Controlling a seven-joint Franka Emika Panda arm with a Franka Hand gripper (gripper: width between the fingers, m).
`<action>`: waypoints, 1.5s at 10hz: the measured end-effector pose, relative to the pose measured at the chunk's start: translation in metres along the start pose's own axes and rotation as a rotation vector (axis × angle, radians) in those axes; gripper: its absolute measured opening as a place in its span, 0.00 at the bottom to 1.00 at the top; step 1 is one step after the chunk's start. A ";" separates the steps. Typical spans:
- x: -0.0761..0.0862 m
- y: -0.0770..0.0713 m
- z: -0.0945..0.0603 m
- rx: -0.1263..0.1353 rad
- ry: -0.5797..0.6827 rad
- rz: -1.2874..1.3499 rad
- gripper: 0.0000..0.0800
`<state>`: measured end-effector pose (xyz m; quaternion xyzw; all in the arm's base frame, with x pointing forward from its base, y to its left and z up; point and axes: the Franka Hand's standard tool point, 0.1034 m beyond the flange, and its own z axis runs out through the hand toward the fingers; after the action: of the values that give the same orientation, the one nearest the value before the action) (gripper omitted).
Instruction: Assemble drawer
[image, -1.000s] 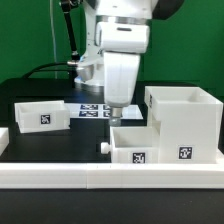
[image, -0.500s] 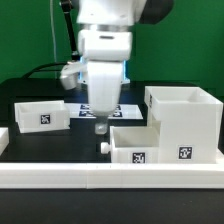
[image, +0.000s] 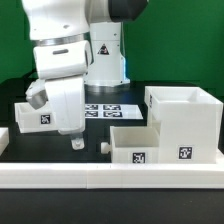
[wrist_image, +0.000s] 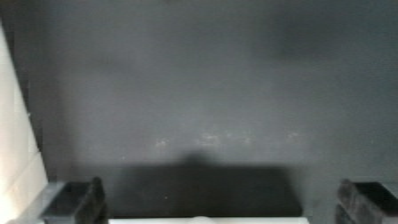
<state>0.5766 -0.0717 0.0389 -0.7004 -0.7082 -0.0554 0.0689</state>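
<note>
The drawer's tall hollow box shell (image: 185, 120) stands at the exterior view's right. One shallow tray (image: 135, 146) lies against its left side, its knob (image: 103, 147) pointing left. The other tray (image: 30, 115) sits at the far left, partly hidden behind my arm. My gripper (image: 75, 142) hangs just above the dark table between the two trays, touching neither. In the wrist view my gripper (wrist_image: 222, 205) is open and empty, with its fingers (wrist_image: 80, 200) wide apart over bare dark table.
A long low white rail (image: 110, 180) runs along the front. The marker board (image: 110, 108) lies flat behind the trays. A white edge (wrist_image: 15, 120) shows along one side of the wrist view; I cannot tell which part it is.
My arm has swung from above the knobbed tray toward the exterior view's left and come lower. The gripper stays empty. No parts have moved.
</note>
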 end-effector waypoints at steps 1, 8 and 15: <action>0.011 0.001 0.002 0.003 -0.002 0.022 0.81; 0.049 0.000 0.014 0.017 -0.004 0.012 0.81; 0.073 0.003 0.018 0.022 -0.006 0.014 0.81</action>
<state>0.5788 0.0029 0.0339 -0.7048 -0.7040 -0.0449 0.0750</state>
